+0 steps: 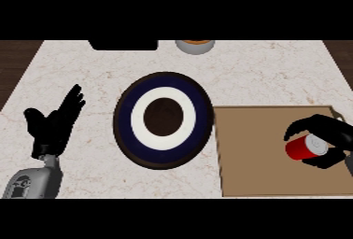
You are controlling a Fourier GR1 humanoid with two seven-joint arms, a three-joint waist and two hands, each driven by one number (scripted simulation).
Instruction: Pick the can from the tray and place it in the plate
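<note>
Head view looks steeply down on the marble counter, pale and veined, filling most of the picture; dark floor shows at the far left and right corners. Next in size, the tray, a flat brown board, sits on the right half of the counter, its left edge just beside the plate; the plate is round, dark navy at the rim, with a white ring and a dark brown centre, lying flat left of the tray and right of the left hand. Over on the left, the left hand rests with fingers straight and spread, pointing away, holding nothing, its grey forearm coming up from the lower left corner. On the right, the right hand is over the tray's right part, fingers and thumb curled round the can; the can is red with a silver end, tilted on its side, the end facing up and right; whether it touches the tray I cannot tell. At the far edge, a black box and a small bowl are cut off by the top.
</note>
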